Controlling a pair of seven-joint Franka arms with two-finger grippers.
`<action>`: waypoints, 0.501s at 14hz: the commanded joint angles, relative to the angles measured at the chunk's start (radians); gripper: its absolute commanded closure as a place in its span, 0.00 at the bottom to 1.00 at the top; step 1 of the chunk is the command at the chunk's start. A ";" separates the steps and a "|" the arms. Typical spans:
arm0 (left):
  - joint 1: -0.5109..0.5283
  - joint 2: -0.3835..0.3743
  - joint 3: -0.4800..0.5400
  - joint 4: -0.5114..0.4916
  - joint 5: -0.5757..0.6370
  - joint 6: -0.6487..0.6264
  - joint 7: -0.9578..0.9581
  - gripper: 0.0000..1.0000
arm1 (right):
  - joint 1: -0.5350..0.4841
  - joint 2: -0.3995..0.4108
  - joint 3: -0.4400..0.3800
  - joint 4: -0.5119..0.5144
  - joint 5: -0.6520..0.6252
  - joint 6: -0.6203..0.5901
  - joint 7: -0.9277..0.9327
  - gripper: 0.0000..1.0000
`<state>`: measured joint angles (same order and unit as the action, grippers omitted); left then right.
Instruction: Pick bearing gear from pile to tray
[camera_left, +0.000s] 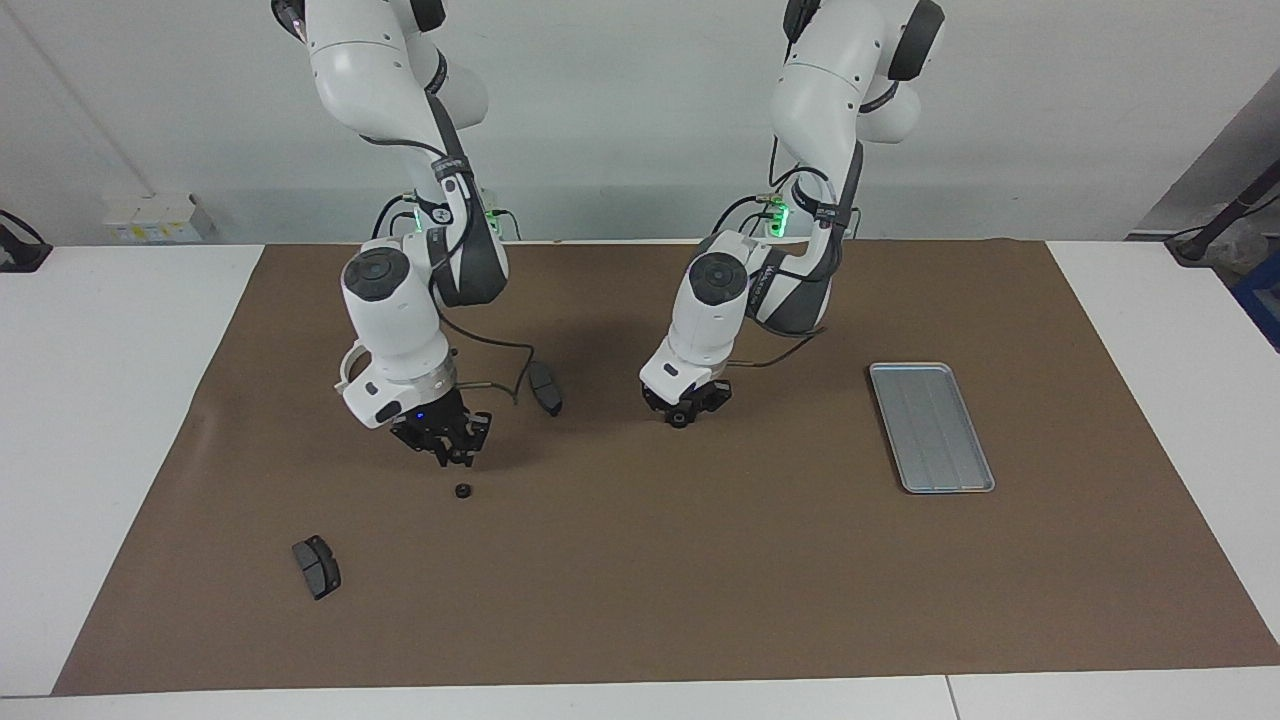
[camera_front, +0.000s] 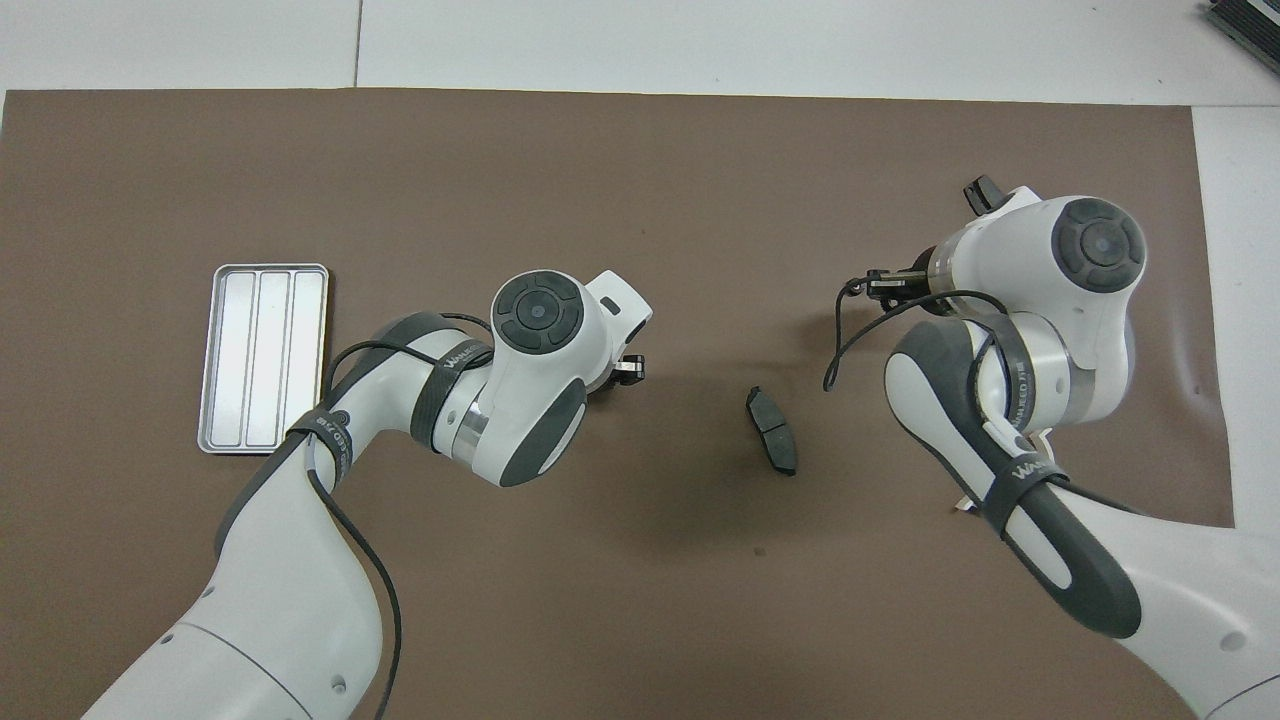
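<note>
A small black round bearing gear sits at the mat's middle between the fingertips of my left gripper, which is down at the mat and closing on it. In the overhead view the left gripper shows only at its tip under the wrist. Another black bearing gear lies loose on the mat. My right gripper hangs above the mat beside that gear; whether anything is between its fingertips I cannot tell. The silver tray lies toward the left arm's end.
One dark grey brake pad lies between the two grippers. Another pad lies farther from the robots, toward the right arm's end. A white bracket peeks out by the right wrist. A brown mat covers the table.
</note>
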<state>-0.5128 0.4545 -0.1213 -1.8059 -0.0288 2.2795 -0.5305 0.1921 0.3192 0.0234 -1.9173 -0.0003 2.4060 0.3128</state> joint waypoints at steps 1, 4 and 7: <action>-0.021 -0.010 0.012 -0.018 -0.008 -0.014 0.004 0.69 | 0.055 0.003 0.001 0.026 0.017 -0.004 0.104 1.00; -0.020 -0.010 0.012 -0.018 -0.008 -0.020 0.006 0.74 | 0.121 0.024 0.001 0.040 0.005 0.011 0.202 1.00; -0.020 -0.008 0.012 -0.006 -0.008 -0.040 0.007 0.76 | 0.136 0.044 0.001 0.057 0.002 0.025 0.232 1.00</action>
<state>-0.5145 0.4541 -0.1206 -1.8050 -0.0288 2.2757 -0.5305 0.3315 0.3378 0.0249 -1.8876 -0.0004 2.4155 0.5270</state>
